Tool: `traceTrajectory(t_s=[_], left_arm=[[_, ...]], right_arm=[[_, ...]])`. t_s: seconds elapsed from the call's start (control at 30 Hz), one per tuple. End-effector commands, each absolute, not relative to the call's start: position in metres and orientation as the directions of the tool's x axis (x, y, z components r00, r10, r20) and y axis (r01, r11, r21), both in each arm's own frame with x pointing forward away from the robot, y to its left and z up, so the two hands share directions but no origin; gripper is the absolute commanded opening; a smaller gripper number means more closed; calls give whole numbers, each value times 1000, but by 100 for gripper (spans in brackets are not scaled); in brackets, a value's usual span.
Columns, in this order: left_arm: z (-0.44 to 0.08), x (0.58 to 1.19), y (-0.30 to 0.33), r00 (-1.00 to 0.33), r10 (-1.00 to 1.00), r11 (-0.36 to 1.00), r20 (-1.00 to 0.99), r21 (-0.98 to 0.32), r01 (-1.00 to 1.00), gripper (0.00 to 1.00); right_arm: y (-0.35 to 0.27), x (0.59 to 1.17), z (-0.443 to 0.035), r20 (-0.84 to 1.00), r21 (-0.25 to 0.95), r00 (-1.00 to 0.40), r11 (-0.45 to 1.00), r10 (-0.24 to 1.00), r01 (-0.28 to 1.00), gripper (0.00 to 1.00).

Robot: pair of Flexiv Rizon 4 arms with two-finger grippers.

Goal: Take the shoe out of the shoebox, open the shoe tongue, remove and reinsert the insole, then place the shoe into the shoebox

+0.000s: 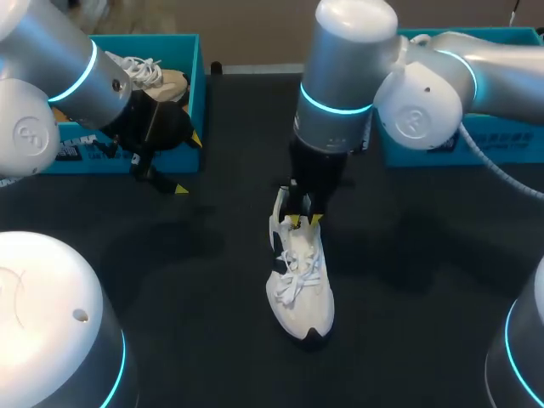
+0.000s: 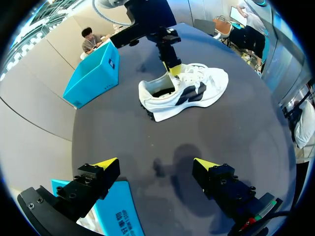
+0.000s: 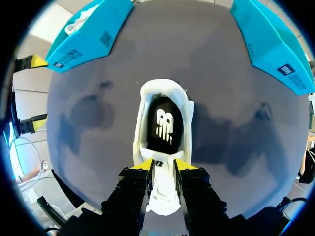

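White shoe tongue [image 3: 162, 192] in right tool [image 3: 163, 165]

White shoe [image 1: 302, 285] (black insole [image 3: 164, 125]), teal shoebox [image 1: 119, 102]

- White logo mark on black insole [image 3: 165, 125] inside shoe [image 3: 139, 123], just ahead of right gripper [image 3: 163, 166].
- Small dark mark on tongue [image 3: 161, 191], pinched between its fingers: not legible.
- White print on shoebox [image 3: 88, 34] wall: too small to read.

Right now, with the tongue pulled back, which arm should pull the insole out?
Left. The right gripper is shut on the shoe tongue, holding it open; the left gripper is open and empty, with the exposed insole ahead of it.
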State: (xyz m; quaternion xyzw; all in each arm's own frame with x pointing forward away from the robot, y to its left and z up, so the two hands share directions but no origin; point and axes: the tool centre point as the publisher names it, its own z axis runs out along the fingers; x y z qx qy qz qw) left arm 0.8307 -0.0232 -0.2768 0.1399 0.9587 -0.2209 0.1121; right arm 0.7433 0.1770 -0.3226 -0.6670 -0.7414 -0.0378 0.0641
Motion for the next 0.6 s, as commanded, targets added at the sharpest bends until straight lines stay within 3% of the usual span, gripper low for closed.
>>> traceTrajectory(t_s=[0.03,0.33,0.6], left_arm=[[-277,830,-23,-936,219,864,-277,-390,318,100],[-277,830,-23,-936,219,864,-277,-390,318,100],[-277,830,-23,-936,219,864,-277,-390,318,100]], right_arm=[[179,742,-334,165,-42,-112,120,980,992,25],[175,741,-349,176,-57,-103,115,979,992,25],[168,747,-323,126,9,-128,128,984,992,28]])
